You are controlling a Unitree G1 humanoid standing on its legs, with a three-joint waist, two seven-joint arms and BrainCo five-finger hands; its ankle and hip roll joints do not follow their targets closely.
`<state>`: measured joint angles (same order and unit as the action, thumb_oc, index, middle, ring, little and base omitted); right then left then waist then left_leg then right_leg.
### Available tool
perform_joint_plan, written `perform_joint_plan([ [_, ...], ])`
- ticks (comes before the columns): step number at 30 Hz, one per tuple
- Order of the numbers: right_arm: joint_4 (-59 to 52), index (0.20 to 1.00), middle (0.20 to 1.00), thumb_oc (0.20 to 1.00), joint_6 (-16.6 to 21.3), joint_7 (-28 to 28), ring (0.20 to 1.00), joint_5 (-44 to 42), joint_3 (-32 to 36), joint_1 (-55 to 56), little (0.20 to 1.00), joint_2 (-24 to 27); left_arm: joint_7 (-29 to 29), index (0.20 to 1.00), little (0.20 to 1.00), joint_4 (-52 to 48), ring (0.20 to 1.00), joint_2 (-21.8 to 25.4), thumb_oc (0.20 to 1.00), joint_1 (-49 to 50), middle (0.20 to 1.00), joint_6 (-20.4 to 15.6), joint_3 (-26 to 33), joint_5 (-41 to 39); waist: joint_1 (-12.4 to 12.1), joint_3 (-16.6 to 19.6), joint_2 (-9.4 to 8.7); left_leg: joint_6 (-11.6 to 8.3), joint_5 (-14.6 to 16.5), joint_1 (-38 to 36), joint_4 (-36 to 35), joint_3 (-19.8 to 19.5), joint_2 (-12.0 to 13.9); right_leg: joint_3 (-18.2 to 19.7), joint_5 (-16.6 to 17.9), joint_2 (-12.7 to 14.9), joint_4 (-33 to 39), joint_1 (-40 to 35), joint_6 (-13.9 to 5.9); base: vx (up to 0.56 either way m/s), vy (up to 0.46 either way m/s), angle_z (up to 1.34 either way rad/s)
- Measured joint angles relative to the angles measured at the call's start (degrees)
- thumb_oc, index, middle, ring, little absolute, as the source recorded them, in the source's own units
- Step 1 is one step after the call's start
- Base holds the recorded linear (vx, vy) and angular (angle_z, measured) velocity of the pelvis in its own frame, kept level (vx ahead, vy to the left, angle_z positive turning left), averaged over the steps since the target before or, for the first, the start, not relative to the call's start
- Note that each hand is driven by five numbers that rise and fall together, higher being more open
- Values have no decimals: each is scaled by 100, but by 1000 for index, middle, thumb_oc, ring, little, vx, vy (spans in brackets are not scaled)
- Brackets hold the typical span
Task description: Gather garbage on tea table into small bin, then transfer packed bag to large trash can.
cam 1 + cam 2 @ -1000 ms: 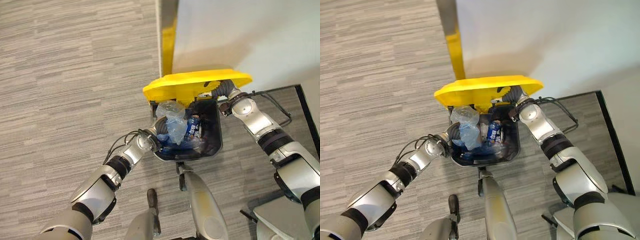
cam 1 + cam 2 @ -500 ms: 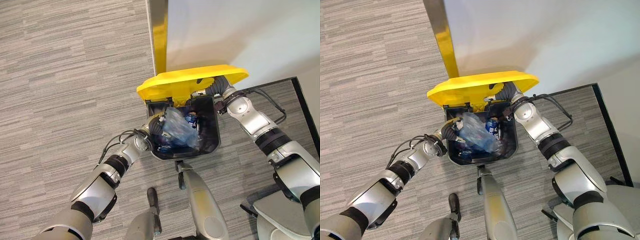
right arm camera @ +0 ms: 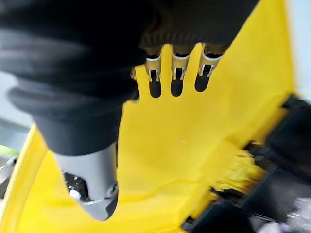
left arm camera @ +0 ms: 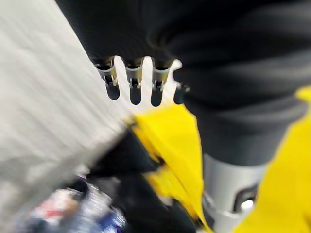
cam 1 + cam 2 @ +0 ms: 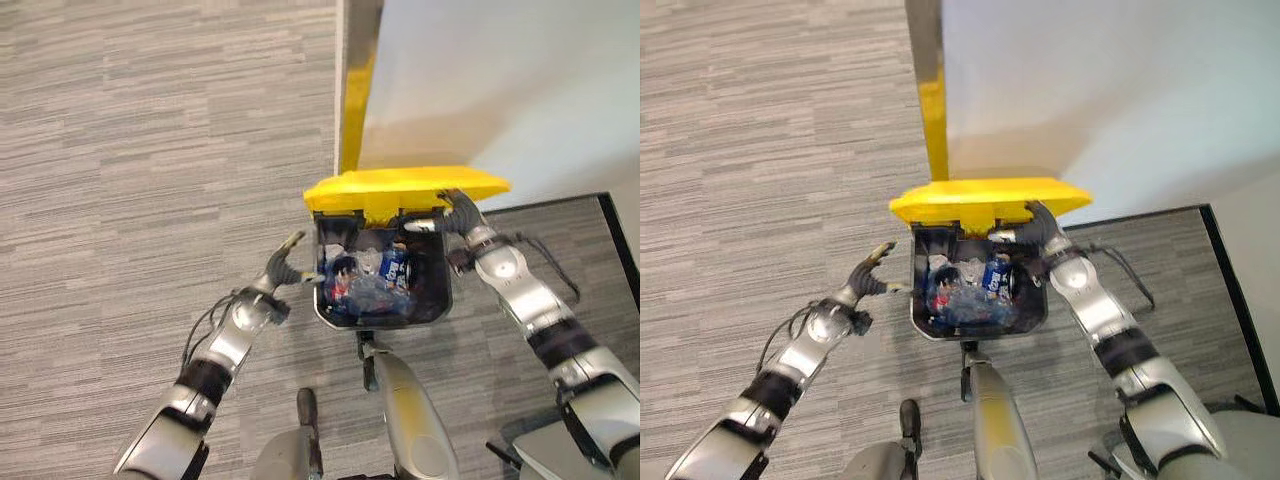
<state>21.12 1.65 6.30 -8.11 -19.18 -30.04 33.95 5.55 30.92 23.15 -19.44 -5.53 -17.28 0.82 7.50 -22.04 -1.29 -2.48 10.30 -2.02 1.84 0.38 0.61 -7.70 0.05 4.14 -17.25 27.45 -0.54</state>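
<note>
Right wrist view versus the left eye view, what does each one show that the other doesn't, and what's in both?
The right wrist view alone shows the underside of the yellow lid from close up, with the right hand and its straight fingers against it. The left eye view alone shows the left hand open beside the large trash can, outside its rim, the bagged garbage lying inside, and the grey carpet around. Both show the raised lid and the right hand at it.

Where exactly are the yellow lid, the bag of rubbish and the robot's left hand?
yellow lid [image 5: 405, 187], left eye view, on its raised top surface.
bag of rubbish [image 5: 375, 290], left eye view, on its clear plastic.
left hand [image 5: 868, 271], right eye view, on its palm.
</note>
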Motion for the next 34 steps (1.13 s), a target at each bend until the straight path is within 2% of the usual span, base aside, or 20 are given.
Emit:
perform_joint_plan([
  [2,-190,1000,1000,1000,27,-78,1000,31,359,511,1000,-71,-133,1000,1000,-130,1000,139,1000,509,1000,-12,234,-112,-66,62,-9,3,8,-14,113,-112,-22,-63,0,75,6,-127,1,-84,29,35],
  [3,-373,1000,1000,1000,40,-131,1000,46,620,1076,1000,-153,-168,1000,1000,-229,1000,183,1000,1061,1000,-37,693,-222,-89,208,-12,7,12,-35,152,-170,-26,-132,0,104,47,-216,1,-108,59,23],
  [7,-762,1000,1000,1000,51,-239,1000,140,1178,2111,1000,-434,-273,1000,1000,-306,1000,244,1000,2305,1000,-50,1774,-468,-253,255,-35,89,125,-237,377,-157,-131,-105,47,124,83,-520,24,-137,69,-4],
  [9,-744,1000,1000,1000,47,-320,1000,143,1323,2406,1000,-467,-280,1000,1000,-237,1000,304,1000,2617,1000,9,1980,-644,-354,308,-85,162,188,-174,581,-126,-297,36,141,225,214,-536,-234,-126,79,-17],
  [12,-555,1000,1000,1000,51,-415,1000,161,1515,2607,1000,-647,-339,1000,1000,-132,1000,185,1000,2729,1000,-5,2061,-750,-384,417,-187,329,106,-19,755,-93,-603,115,528,449,845,-731,-595,-127,99,-6],
  [14,-336,1000,1000,1000,63,-447,1000,252,1548,2771,1000,-830,-358,1000,1000,-45,1000,161,1000,2877,1000,-3,2111,-873,-378,513,-313,502,40,46,920,94,-756,-35,498,623,1124,-866,-662,-221,110,-20],
  [15,-336,1000,1000,1000,63,-447,1000,252,1548,2771,1000,-830,-358,1000,1000,-45,1000,161,1000,2877,1000,-3,2111,-873,-378,513,-313,502,40,46,920,94,-756,-35,498,623,1124,-866,-662,-262,75,-33],
  [16,123,1000,1000,1000,26,-461,1000,260,1543,2861,1000,-910,-365,1000,1000,34,1000,136,1000,2844,1000,7,1978,-876,-406,553,-149,751,-90,400,1081,237,-562,-203,174,664,534,-505,-978,-241,56,-27],
  [17,177,1000,1000,1000,38,-474,1000,257,1540,2902,1000,-940,-381,1000,1000,55,1000,130,1000,2856,1000,4,1970,-875,-404,562,-104,824,-202,518,1073,328,-509,-171,41,638,18,-387,-1011,-185,40,-24],
  [18,303,1000,1000,1000,51,-466,1000,256,1541,2976,1000,-958,-406,1000,1000,73,1000,129,1000,2863,1000,12,1973,-876,-409,627,-35,848,-220,675,1114,340,-427,-63,-239,615,-1157,-160,-979,-72,-5,-15],
  [19,349,1000,1000,1000,49,-472,1000,256,1549,3086,1000,-957,-421,1000,1000,85,1000,168,1000,2853,1000,17,1974,-877,-511,643,-27,840,-335,674,1040,382,-396,170,-448,519,-2205,-24,-835,-35,-96,-14],
  [20,326,1000,1000,1000,39,-473,1000,257,1556,3163,1000,-942,-420,1000,1000,90,1000,194,1000,2848,1000,36,1978,-878,-519,640,23,824,-441,705,916,342,-377,160,-520,487,-2288,-286,-859,16,-194,-18],
  [21,321,1000,1000,1000,57,-471,1000,258,1581,3235,1000,-948,-420,1000,1000,93,1000,212,1000,2938,1000,55,1982,-876,-532,631,39,783,-548,749,851,336,-380,195,-588,476,-1907,-676,-871,65,-247,-2],
  [22,327,1000,1000,1000,65,-464,1000,256,1677,3325,1000,-970,-414,1000,1000,71,1000,151,1000,2913,1000,87,2042,-878,-581,643,53,722,-590,770,789,257,-403,486,-814,268,-1558,-1024,-883,105,-226,8],
  [23,322,1000,1000,1000,50,-463,1000,257,1762,3485,1000,-1000,-391,1000,1000,45,1000,97,1000,2886,1000,92,2075,-889,-604,696,50,622,-668,759,651,163,-386,614,-956,68,-831,-1508,-799,79,-179,10],
  [24,323,1000,1000,1000,43,-467,1000,258,1756,3556,1000,-1003,-379,1000,1000,-8,1000,123,1000,2886,1000,90,2104,-917,-651,737,-30,531,-730,764,540,160,-386,635,-1002,-72,-7,-1883,-708,51,-118,8],
  [25,382,1000,1000,1000,44,-459,1000,253,1761,3526,1000,-985,-364,1000,1000,76,1000,71,1000,2868,1000,93,2161,-949,-643,730,-10,455,-783,788,495,161,-309,644,-804,-150,343,-1997,-357,76,-150,-10],
  [26,414,1000,1000,1000,44,-455,1000,249,1752,3471,1000,-987,-353,1000,1000,99,1000,67,1000,2888,1000,102,2190,-996,-651,756,-27,381,-844,794,414,198,-235,597,-682,-196,504,-2014,-394,91,-135,-16],
  [29,460,1000,1000,1000,38,-455,1000,248,1766,3590,1000,-958,-354,1000,1000,87,1000,-37,1000,3017,1000,110,2196,-1098,-646,1039,-137,85,-1078,694,22,157,-77,494,-462,-357,724,-2046,-208,92,-96,2],
  [34,584,1000,1000,1000,29,-450,1000,244,1798,3624,1000,-932,-392,1000,1000,85,1000,-57,1000,3042,1000,126,2130,-1096,-606,1181,-148,120,-1351,597,-202,9,106,341,-310,-565,992,-2240,-15,65,-49,7],
])
